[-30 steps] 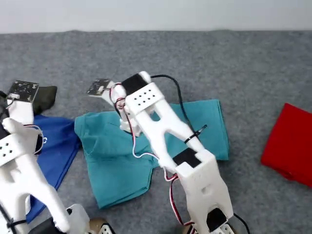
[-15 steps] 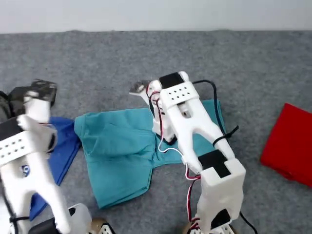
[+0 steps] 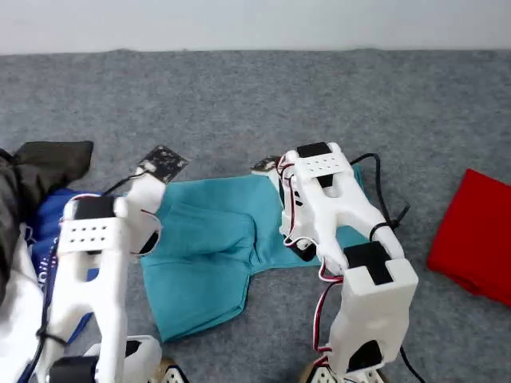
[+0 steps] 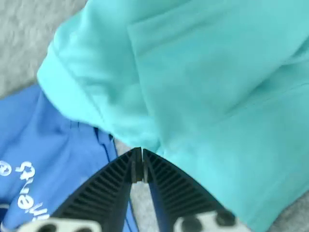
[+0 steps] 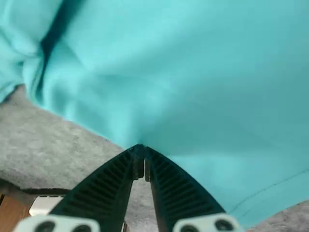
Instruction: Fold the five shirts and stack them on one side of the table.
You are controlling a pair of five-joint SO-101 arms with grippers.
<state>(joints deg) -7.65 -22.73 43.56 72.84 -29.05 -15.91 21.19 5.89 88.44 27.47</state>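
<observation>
From above, the teal shirt (image 3: 207, 263) lies rumpled on the table (image 3: 239, 104) toward its near edge, between both arms. Left wrist: the left gripper (image 4: 138, 164) is shut and empty above its edge beside a blue shirt (image 4: 43, 145). Right wrist: the right gripper (image 5: 139, 162) is shut and empty over its near edge

Teal shirt (image 3: 204, 239); blue shirt (image 4: 41, 140), white print; red shirt (image 3: 475, 235); grey table (image 3: 239, 104).
</observation>
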